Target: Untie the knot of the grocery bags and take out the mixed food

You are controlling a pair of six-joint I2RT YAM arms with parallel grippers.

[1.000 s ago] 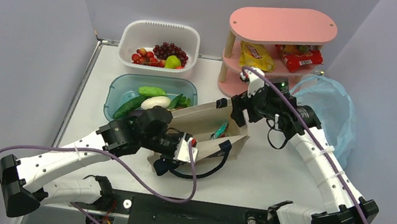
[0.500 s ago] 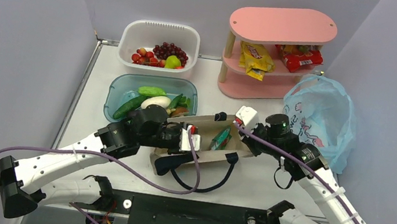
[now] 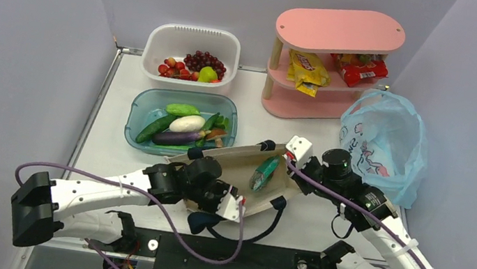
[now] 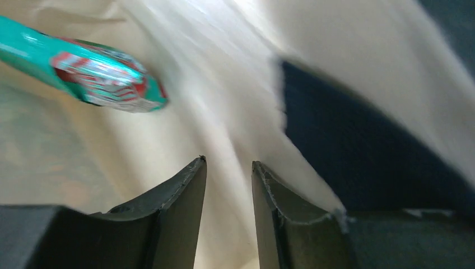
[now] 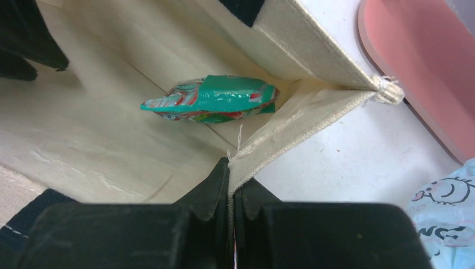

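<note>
right gripper (image 5: 231, 188): clenched on the canvas tote (image 5: 313, 106) rim
left gripper (image 4: 228, 168): jaws slightly apart, inside tote, grasping nothing
teal snack packet (image 5: 215, 100): inside tote

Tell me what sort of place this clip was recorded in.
Probably a lab test cell staged as a grocery unpacking spot: plain grey walls enclose a white table holding a pink shelf with snack packets.

Both arms have white link shells with rows of small dark holes, black joint housings and black wedge-fingered hands, left hand (image 3: 237, 208) and right hand (image 3: 290, 157), each trailed by a looping purple cable.
</note>
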